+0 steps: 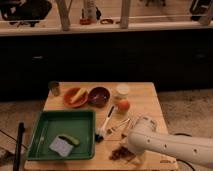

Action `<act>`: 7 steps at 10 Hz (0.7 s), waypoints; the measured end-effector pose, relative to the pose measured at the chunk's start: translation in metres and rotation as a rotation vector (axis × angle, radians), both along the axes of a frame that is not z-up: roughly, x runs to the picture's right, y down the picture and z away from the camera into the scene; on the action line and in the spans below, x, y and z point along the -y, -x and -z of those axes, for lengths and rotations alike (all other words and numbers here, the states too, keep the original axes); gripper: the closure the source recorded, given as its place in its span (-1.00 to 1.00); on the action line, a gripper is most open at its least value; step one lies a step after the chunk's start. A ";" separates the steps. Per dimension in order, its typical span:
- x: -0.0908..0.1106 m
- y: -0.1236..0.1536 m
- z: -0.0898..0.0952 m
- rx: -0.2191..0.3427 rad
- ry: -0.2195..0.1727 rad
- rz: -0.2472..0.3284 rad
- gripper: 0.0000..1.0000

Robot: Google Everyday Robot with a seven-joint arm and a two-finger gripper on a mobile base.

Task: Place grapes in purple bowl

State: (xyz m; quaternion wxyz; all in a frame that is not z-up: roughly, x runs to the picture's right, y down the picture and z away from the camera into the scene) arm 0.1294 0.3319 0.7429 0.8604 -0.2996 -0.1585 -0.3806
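Observation:
The grapes [119,153] lie as a small dark bunch on the wooden table [145,97] near its front edge. The purple bowl [99,95] sits at the back middle of the table, beside an orange bowl [75,96] with a yellow item. My white arm comes in from the lower right and my gripper [133,152] sits low at the table's front, right beside the grapes on their right side. The arm hides most of the gripper.
A green tray [50,131] holding a sponge and a green item fills the table's front left. A round orange-red fruit [123,105], a white cup [122,91], a small can [54,88], a brush [104,125] and cutlery [120,126] stand around the middle.

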 end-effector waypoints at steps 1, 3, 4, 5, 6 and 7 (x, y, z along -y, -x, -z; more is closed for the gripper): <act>-0.002 0.004 -0.003 0.005 0.008 -0.001 -0.60; -0.005 0.003 -0.009 0.001 0.018 -0.010 -0.38; -0.006 0.001 -0.011 -0.003 0.017 -0.013 -0.21; -0.004 0.001 -0.012 -0.004 0.012 -0.020 0.03; -0.003 -0.001 -0.012 -0.006 0.010 -0.025 0.19; 0.002 -0.002 -0.011 -0.007 0.004 -0.026 0.40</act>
